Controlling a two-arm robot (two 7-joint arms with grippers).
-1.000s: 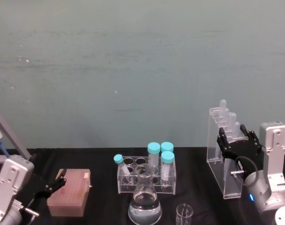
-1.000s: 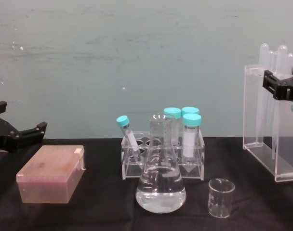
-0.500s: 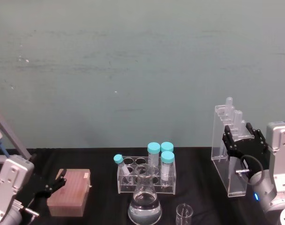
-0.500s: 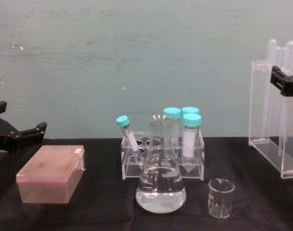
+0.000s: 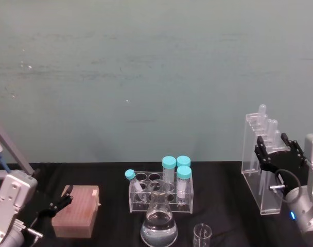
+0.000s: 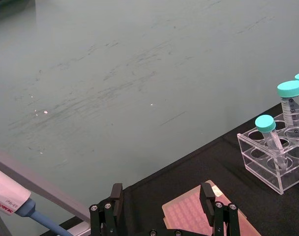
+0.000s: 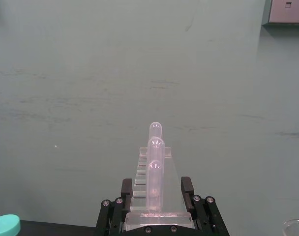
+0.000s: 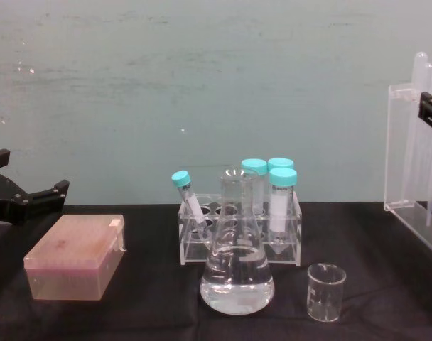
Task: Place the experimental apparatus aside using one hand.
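Your right gripper sits at the right edge of the head view, just below mid-height. Its two black fingers are clamped on the upper part of the acrylic stand, one on each side face. The right wrist view shows the same grip, with the stand's top wedged between the fingers. The stand is upright with its long translucent tubes rising out of the top above the grip. In the chest view the stand is cut off by the right edge of the frame. Its base shows low against the black table (I can't tell you whether it rests on the cloth or hangs just clear of it).

The rest of the labware is at the bottom centre of both forward views, well apart from the stand. The conical flask holds clear liquid in its lower part. The small beaker stands just to the right of the flask, not touching it. Directly behind the flask is a clear tube rack with four teal-capped tubes, the leftmost one tilted.

Your left gripper is at the lower left of the head view with its fingers spread wide and nothing between them, beside a pink tip box.
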